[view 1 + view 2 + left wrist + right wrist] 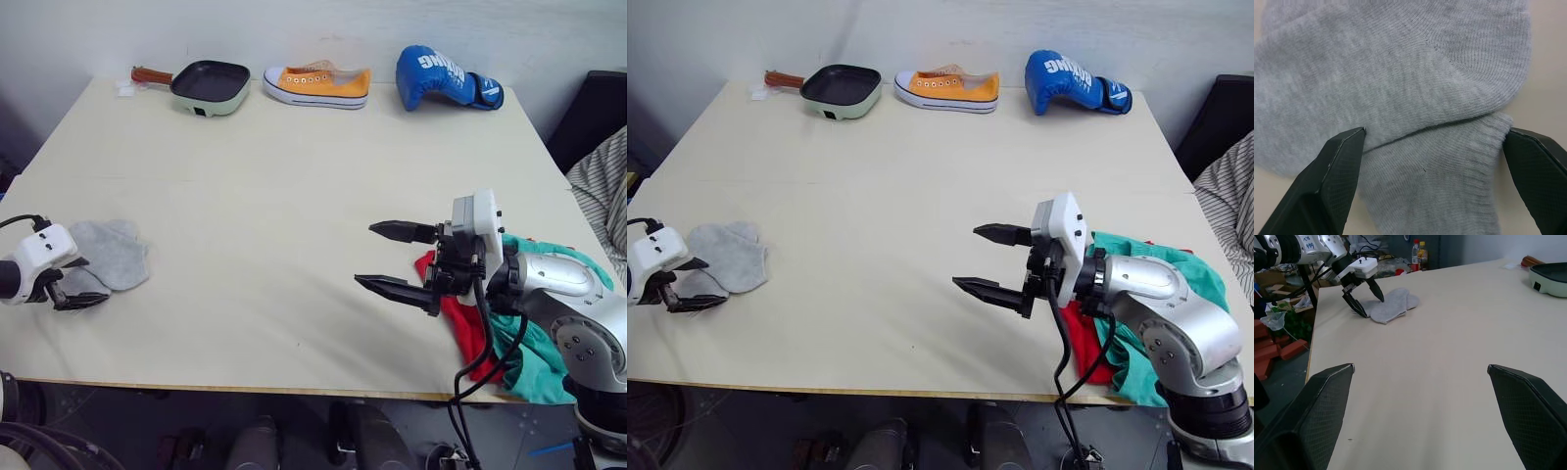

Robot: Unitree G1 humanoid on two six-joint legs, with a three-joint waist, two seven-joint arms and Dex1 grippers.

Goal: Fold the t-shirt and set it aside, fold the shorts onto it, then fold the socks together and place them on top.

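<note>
While the left gripper [73, 284] sits at the near left of the table [294, 186] with its black fingers spread apart to either side of the socks [110, 253], nothing is clamped between them; the left wrist view has one fingertip at each edge of the grey knit, a ribbed cuff lying between them, so the jaws bracket the cloth without pinching it; the two socks lie overlapping, flat on the tabletop.

Across the table the right gripper [397, 259] hangs above bare tabletop with its fingers wide apart and empty, pointing toward the left side; just behind its wrist, at the near right edge, the red t-shirt [465, 323] and the teal-green shorts [534, 357] lie folded together in one loose stack, the shorts spilling past the table's edge; how they are layered cannot be told.

Judged from this, the task looks well along; both garments look folded and set aside, the socks are not yet paired into a fold, and only folding the socks together and placing them on the stack appears left to do.

Along the far edge sit a small frying pan [209, 86], an orange sneaker [317, 85] and a blue boxing glove [446, 76], well apart from the work.
</note>
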